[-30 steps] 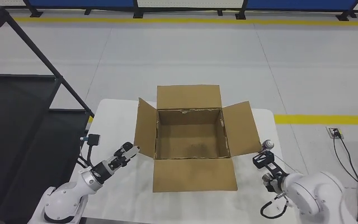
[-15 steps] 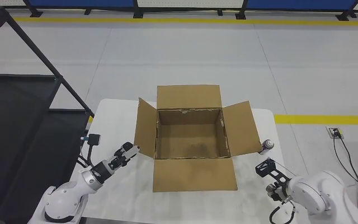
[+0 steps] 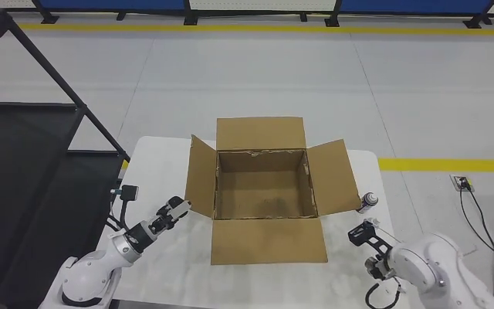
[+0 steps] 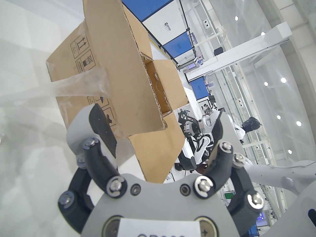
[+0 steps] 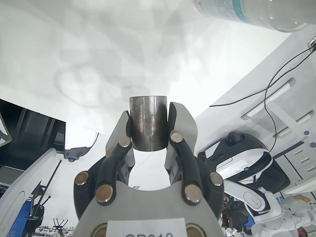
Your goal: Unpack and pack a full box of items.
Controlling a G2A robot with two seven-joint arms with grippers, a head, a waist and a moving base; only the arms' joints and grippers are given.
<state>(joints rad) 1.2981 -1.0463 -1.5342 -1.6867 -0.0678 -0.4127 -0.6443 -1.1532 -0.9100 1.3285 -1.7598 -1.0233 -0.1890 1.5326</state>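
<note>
Right end effector [image 5: 148, 118] pinches metal cylinder [image 5: 147, 136] over desk [image 5: 74, 38] by bottle [image 5: 246, 3], likely to set down; left end effector [image 4: 158, 124] spread, idle beside box [image 3: 266, 193]

The bottle [image 3: 367, 202] just beside the right flap of the cardboard box [image 3: 266, 189] is too small to detail from above, and in the close view a picture edge cuts part of it off.

Box [image 3: 262, 161] open upward; flaps splayed
Left flap [image 3: 199, 179] rises just beside left gripper [image 3: 179, 206]; bottle [image 3: 367, 202] stands beside right flap [image 3: 337, 176], near right gripper [image 3: 360, 231] clamping metal cylinder [image 5: 148, 129]
</note>
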